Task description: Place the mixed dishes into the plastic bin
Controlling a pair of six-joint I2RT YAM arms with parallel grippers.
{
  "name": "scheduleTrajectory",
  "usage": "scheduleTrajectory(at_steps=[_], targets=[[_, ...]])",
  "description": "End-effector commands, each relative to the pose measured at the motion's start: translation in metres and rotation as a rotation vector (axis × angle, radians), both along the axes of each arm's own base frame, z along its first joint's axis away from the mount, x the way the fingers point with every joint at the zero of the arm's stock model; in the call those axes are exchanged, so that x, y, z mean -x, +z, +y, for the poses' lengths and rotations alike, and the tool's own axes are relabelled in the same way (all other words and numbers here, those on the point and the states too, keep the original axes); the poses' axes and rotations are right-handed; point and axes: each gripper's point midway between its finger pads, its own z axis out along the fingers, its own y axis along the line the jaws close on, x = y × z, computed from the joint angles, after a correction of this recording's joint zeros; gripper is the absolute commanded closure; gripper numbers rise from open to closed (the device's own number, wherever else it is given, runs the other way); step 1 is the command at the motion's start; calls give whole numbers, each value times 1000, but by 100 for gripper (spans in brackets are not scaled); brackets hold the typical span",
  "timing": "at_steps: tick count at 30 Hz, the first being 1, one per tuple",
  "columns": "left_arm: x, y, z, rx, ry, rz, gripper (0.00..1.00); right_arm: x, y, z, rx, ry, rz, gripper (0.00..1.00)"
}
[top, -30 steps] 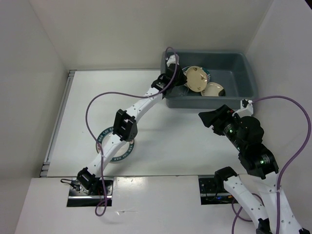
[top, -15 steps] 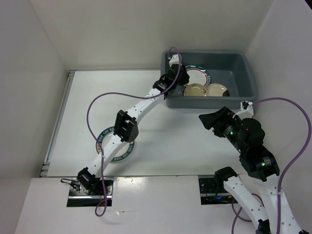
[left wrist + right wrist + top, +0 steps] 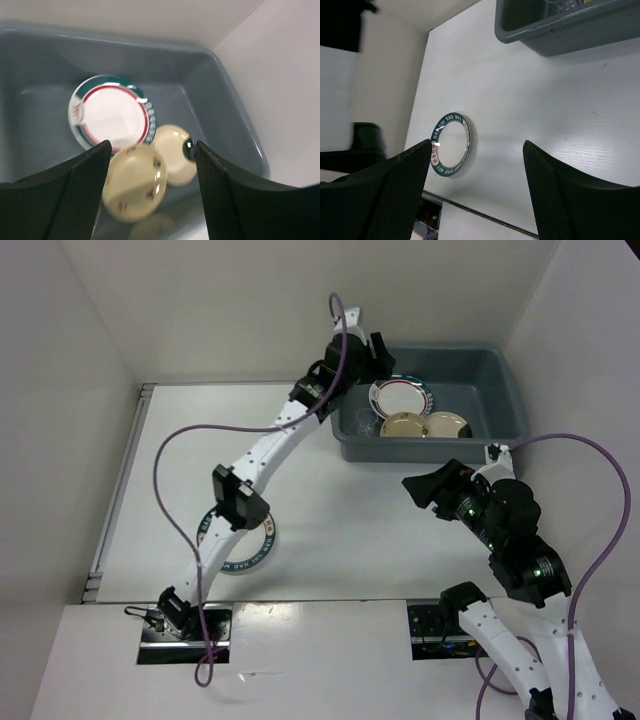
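The grey-blue plastic bin (image 3: 492, 380) stands at the back right. A white plate with a teal and red rim (image 3: 402, 397) and two beige plates (image 3: 403, 425) (image 3: 444, 425) lie in it. My left gripper (image 3: 378, 358) hovers open over the bin's far left corner. The left wrist view looks down between its fingers at the rimmed plate (image 3: 112, 112) and the beige plates (image 3: 134, 182) (image 3: 175, 152), nothing held. A white plate with a dark teal lettered rim (image 3: 243, 545) lies on the table, partly under the left arm. My right gripper (image 3: 425, 490) stands open in front of the bin.
White walls close in the table at the back and both sides. The right wrist view shows the lettered plate (image 3: 451, 142) on the table near the front edge and the bin's near wall (image 3: 570, 35). Purple cables loop from both arms.
My left gripper has opened and let go of a beige plate, which now lies in the bin. The left arm has lifted and drawn back toward the bin's far left corner. The right arm barely moved.
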Motion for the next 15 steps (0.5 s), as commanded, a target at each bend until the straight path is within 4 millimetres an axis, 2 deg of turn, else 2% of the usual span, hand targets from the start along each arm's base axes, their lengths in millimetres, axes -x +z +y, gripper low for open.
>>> scheduleTrajectory(at_steps=[1, 3, 4, 5, 6, 7, 8, 9, 10, 12, 13, 15], targets=[[43, 121, 65, 39, 18, -82, 24, -8, 7, 13, 56, 99, -52, 21], [51, 113, 91, -6, 54, -48, 24, -11, -10, 29, 101, 208, -14, 21], [68, 94, 118, -10, 99, -18, 22, -13, -21, 34, 117, 243, 14, 21], [79, 85, 140, 18, 139, -10, 21, -15, -34, 43, 123, 302, 55, 21], [83, 76, 179, 52, 216, 0, 21, -15, -50, 46, 151, 339, 85, 23], [113, 110, 223, 137, 285, -55, 21, -16, -52, 51, 147, 363, 94, 24], [121, 58, 251, 125, 344, 46, 23, -16, -56, 58, 154, 401, 94, 24], [124, 49, 295, 115, 437, 57, 23, -17, -62, 64, 154, 426, 113, 25], [147, 56, 320, 114, 473, 58, 23, -19, -65, 68, 161, 432, 121, 25], [164, 38, 355, 51, 549, 103, 23, -19, -79, 82, 178, 480, 168, 26], [179, 18, 376, 19, 595, 162, 21, -20, -85, 89, 183, 502, 182, 26], [195, -11, 388, -20, 598, 245, 20, -14, -94, 113, 177, 570, 211, 26]])
